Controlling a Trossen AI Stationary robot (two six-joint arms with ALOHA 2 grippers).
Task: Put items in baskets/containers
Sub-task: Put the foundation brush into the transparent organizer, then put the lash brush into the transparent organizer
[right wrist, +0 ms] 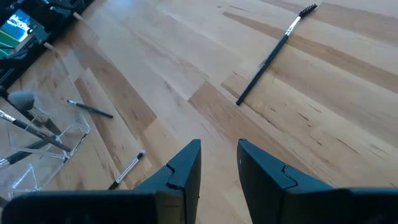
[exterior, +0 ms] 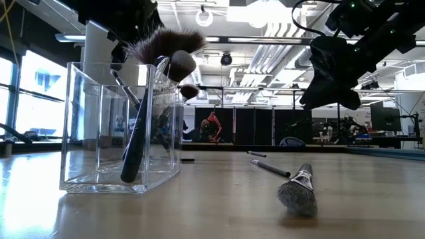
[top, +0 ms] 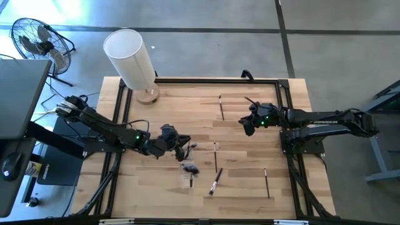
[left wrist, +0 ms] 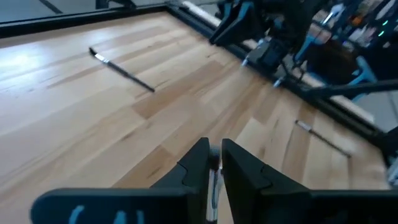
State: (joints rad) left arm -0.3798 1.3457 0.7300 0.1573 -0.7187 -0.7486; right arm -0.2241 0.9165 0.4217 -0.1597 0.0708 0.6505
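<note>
A clear cup [exterior: 99,133] stands on the wooden table near its near edge, also seen in the high view [top: 189,170] and right wrist view [right wrist: 43,149]. Several brushes lean inside it, one with a wide fluffy head [exterior: 163,43]. My left gripper [top: 182,149] [left wrist: 214,148] hovers just above and left of the cup, shut on a thin brush. Loose brushes lie flat on the table [top: 221,106] [top: 215,156] [top: 214,182] [top: 266,182]. My right gripper [top: 248,127] [right wrist: 219,150] hangs open over the table's right middle, holding nothing. My left gripper pinches a thin brush between its two fingers; a silvery stretch of its shaft [left wrist: 213,167] shows in the narrow gap. The fingers lie across the shaft. The rest of the brush is hidden by the gripper, so how it hangs cannot be told.
A tall white cylinder on a wooden base [top: 132,61] stands at the far left corner. A black frame [top: 187,80] runs along the table's far and side edges. A brush with a grey head [exterior: 297,189] lies close to the low camera. Bare wood lies between the arms.
</note>
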